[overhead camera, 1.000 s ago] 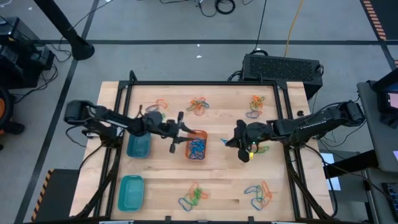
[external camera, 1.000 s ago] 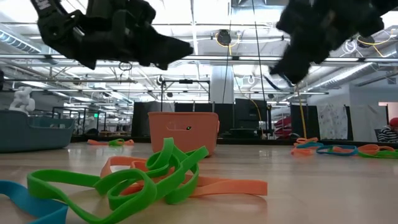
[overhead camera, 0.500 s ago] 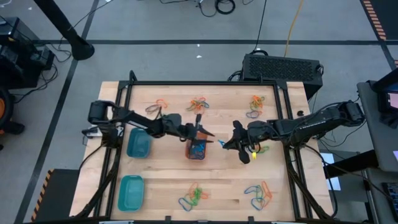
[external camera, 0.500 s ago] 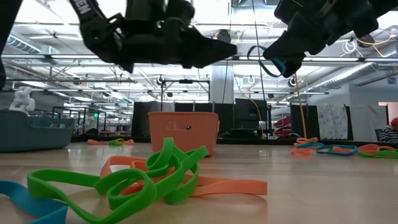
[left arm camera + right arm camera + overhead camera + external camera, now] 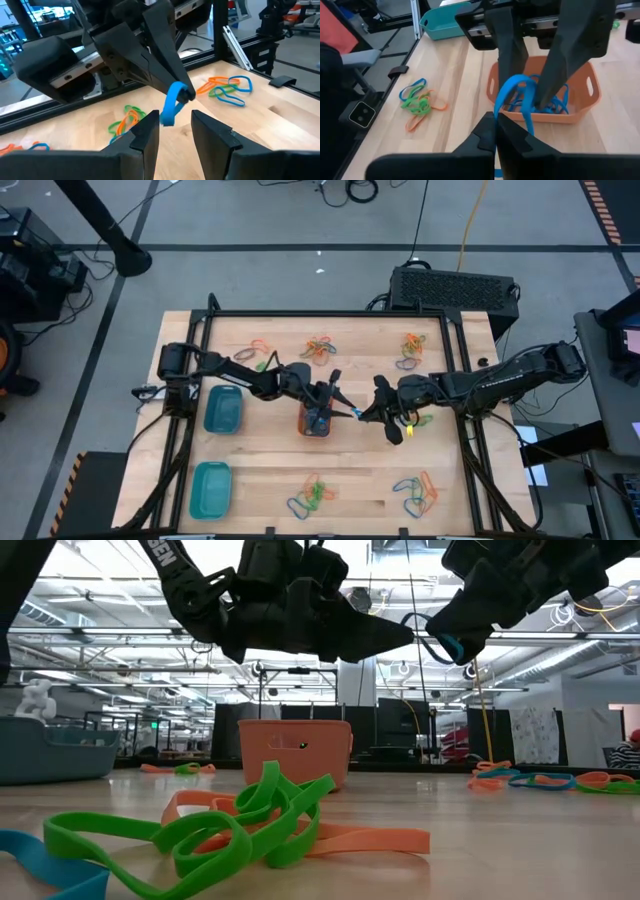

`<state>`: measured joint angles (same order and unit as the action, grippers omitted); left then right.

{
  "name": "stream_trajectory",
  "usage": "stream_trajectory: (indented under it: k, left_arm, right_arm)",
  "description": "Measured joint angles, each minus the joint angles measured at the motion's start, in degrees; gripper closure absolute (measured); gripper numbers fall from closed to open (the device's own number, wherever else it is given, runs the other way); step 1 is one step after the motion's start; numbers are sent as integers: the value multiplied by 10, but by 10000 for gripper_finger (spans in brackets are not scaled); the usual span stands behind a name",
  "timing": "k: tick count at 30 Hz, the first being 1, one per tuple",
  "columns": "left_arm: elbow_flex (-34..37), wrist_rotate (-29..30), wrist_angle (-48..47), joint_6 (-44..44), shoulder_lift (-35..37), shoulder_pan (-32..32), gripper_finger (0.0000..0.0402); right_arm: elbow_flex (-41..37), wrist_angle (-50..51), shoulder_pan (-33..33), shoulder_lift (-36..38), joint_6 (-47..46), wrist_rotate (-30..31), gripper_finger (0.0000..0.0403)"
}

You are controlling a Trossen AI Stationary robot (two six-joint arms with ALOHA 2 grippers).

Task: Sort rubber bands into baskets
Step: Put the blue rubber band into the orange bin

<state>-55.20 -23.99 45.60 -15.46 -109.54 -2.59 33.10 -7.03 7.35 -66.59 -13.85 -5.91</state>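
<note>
The orange basket point(image 5: 316, 420) at the tabletop point(image 5: 360, 470) middle holds blue rubber bands (a tangle). Just beside it, the right end effector point(image 5: 360, 413) is clamped on a blue rubber band point(image 5: 172, 102); the left end effector point(image 5: 335, 388), over the basket, stands parted around that band's hanging end. Both teal baskets point(image 5: 222, 410) lie well apart from it.

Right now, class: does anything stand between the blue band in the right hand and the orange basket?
Yes, the left hand does. The blue band hangs from the shut right hand, and the left hand is open around it, above the orange basket.
</note>
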Motion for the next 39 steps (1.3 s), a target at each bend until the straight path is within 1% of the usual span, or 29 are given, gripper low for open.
stream_trajectory:
  k: [3,5,7,11,12,17,19,22,26,30,32,36,39]
  left_arm:
    - [0,0,1,-1,0,0,282]
    - [0,0,0,-1,0,0,295]
    - [0,0,-1,-1,0,0,319]
    - [0,0,-2,-1,0,0,384]
    - [0,0,0,-1,0,0,391]
    - [0,0,1,-1,0,0,392]
    - [0,0,1,-1,0,0,395]
    - [0,0,1,0,0,0,397]
    - [0,0,-3,1,1,-1,398]
    - [0,2,-75,1,34,-1,399]
    - [0,5,-141,0,60,-1,400]
    - [0,28,-271,-3,118,-1,400]
    - [0,71,-373,-4,164,-1,400]
  right_arm:
    - [0,0,0,0,0,0,402]
    - [0,0,0,0,0,0,402]
    - [0,0,0,0,0,0,402]
    - [0,0,0,0,0,0,402]
    - [0,0,0,0,0,0,402]
    - [0,3,0,0,-1,0,403]
    - [0,4,0,0,0,0,397]
    - [0,4,-2,0,1,0,371]
    - [0,5,-3,1,25,0,323]
    - [0,29,-3,6,76,1,279]
    - [0,51,-3,8,98,1,264]
    - [0,66,-3,8,99,1,246]
    - [0,64,-3,8,84,1,241]
